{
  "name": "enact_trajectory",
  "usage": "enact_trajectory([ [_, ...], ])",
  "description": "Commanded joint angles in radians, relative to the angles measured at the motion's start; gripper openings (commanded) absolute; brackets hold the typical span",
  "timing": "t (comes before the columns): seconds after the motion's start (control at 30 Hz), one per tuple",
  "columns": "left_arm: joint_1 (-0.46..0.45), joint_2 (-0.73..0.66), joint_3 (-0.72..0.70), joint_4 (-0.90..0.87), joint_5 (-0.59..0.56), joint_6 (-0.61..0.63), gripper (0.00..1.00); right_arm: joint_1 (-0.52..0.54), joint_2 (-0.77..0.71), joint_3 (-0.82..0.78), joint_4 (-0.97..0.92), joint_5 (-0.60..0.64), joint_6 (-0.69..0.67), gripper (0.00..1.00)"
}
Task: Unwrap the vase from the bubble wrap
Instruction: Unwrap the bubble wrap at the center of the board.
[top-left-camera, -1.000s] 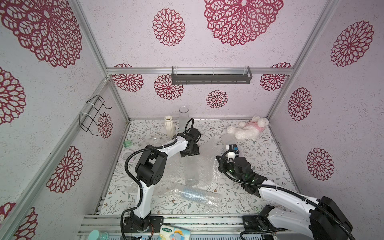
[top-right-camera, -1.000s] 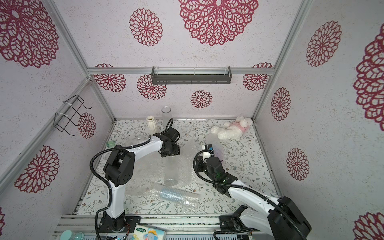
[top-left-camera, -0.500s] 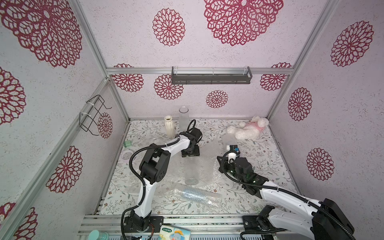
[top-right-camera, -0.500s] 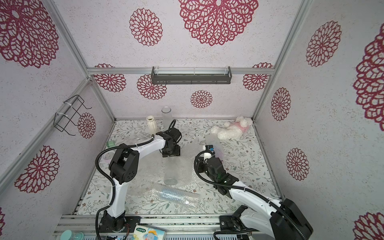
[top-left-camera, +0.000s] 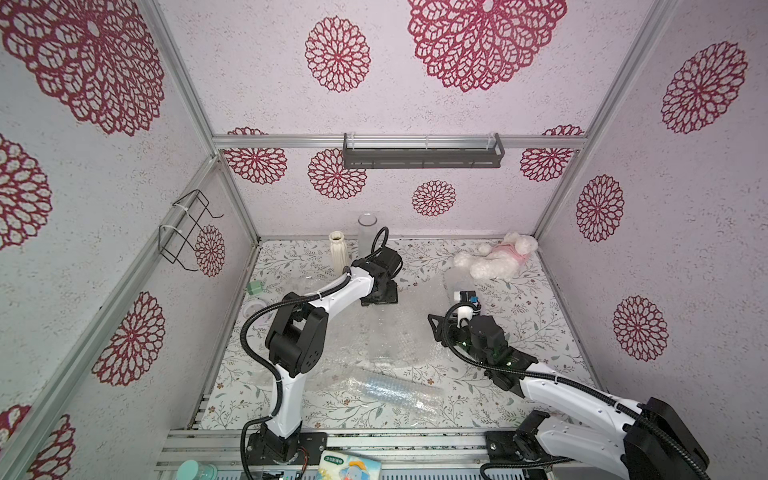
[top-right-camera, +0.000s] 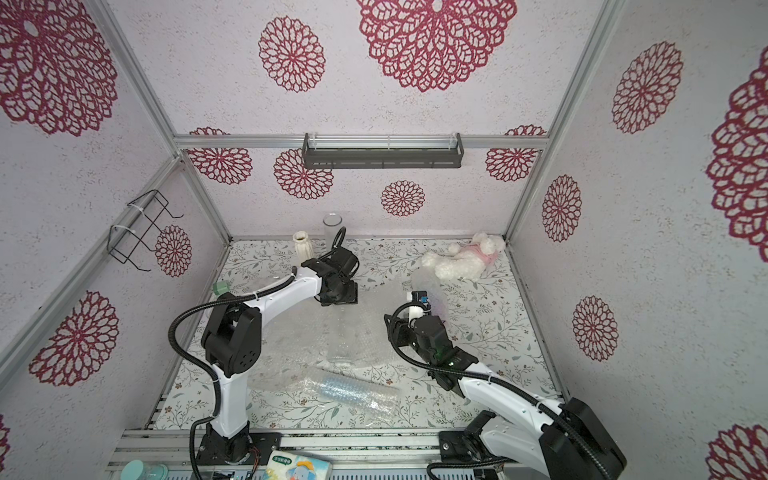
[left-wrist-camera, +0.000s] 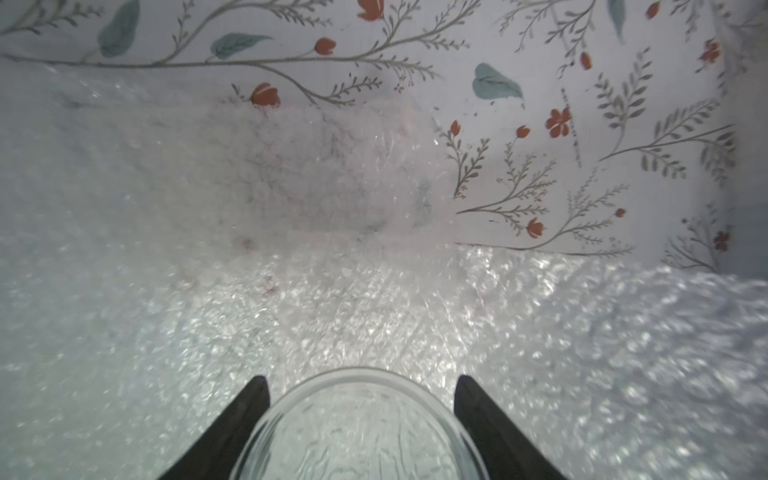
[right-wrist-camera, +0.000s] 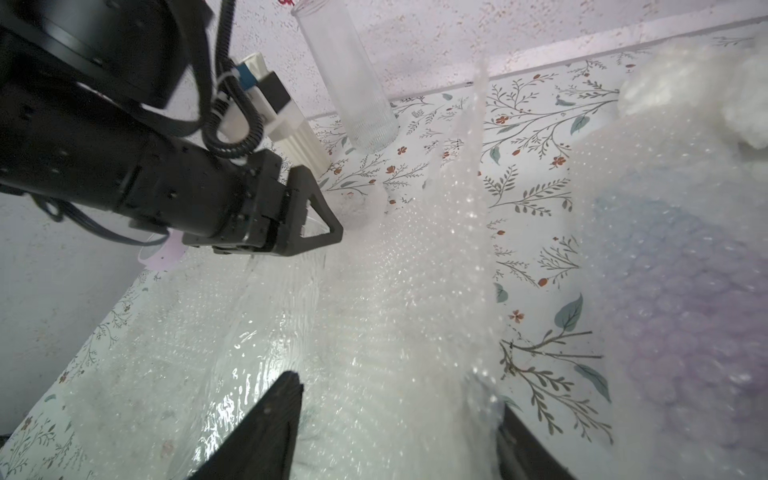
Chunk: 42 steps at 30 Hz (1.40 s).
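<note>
In both top views the left gripper (top-left-camera: 379, 297) hung straight down at the far end of a glass vase (top-left-camera: 380, 338) lying on its side. Bubble wrap (top-left-camera: 415, 309) lay opened out around the vase, filling the stretch between this gripper and the right gripper (top-left-camera: 435, 330). A separate wrapped roll (top-left-camera: 390, 388) lay toward the arm bases, well apart from both grippers. A white ribbed vase (top-left-camera: 338, 251) and a glass cylinder (top-left-camera: 366, 232) stood just behind the left gripper, and a plush toy (top-left-camera: 498, 259) lay beyond the right one. In the left wrist view, the left gripper (left-wrist-camera: 361, 379) had one dark finger on each side of the glass vase (left-wrist-camera: 357, 440) at its rim, clamped on it, with bubble wrap (left-wrist-camera: 291, 316) covering the table ahead of the fingertips. In the right wrist view, the right gripper (right-wrist-camera: 397, 395) stood spread wide. A raised fold of bubble wrap (right-wrist-camera: 419, 266) hung loose between its fingers, gripped by neither. Ahead, the left gripper (right-wrist-camera: 322, 237) sat on the glass vase (right-wrist-camera: 270, 320).
</note>
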<state>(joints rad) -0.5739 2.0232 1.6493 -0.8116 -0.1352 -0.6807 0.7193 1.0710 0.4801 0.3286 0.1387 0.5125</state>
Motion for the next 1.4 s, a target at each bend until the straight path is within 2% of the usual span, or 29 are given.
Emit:
enact_trajectory([
  [0.0,0.001,-0.096,-0.009,0.045,-0.023,0.003,0.53,-0.009,-0.028,-0.005,-0.009,0.027,-0.023,0.73],
  [0.37,-0.038,-0.245,-0.099,0.043,-0.048,-0.018,0.52,-0.02,-0.081,-0.019,-0.044,0.048,-0.036,0.75],
  [0.87,-0.165,-0.411,-0.211,-0.017,-0.175,-0.105,0.51,-0.027,-0.107,-0.021,-0.058,0.053,-0.054,0.75],
  [1.03,-0.227,-0.449,-0.222,-0.052,-0.262,-0.146,0.51,-0.027,-0.108,-0.023,-0.049,0.044,-0.049,0.75],
  [1.37,-0.329,-0.575,-0.342,0.07,-0.403,-0.194,0.51,-0.027,-0.111,-0.024,-0.041,0.03,-0.04,0.75],
])
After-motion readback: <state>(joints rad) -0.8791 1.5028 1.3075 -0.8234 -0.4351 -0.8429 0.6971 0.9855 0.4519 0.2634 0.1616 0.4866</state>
